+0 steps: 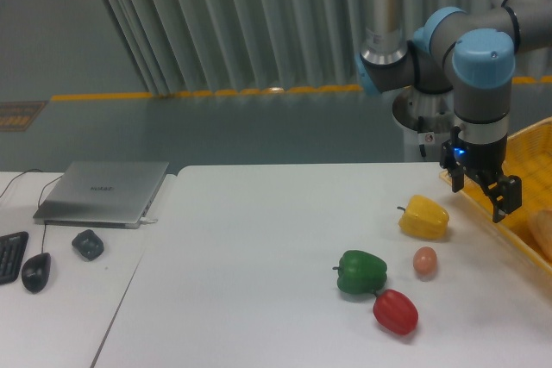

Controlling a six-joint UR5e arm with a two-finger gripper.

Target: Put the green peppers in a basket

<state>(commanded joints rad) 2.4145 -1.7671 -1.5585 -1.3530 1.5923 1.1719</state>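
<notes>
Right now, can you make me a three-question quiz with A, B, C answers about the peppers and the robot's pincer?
1. Where does the green pepper lie?
A. inside the yellow basket
B. on the white table, just up and left of the red pepper
C. on top of the laptop

2. How many peppers are on the table?
A. one
B. three
C. five

3. What is the pincer doing?
A. it hangs open and empty near the basket's edge
B. it squeezes the green pepper
C. it grips the yellow pepper

Answers:
1 B: the green pepper sits on the tabletop beside the red one.
2 B: one green, one red, one yellow.
3 A: its fingers are spread with nothing between them, above and right of the yellow pepper.
</notes>
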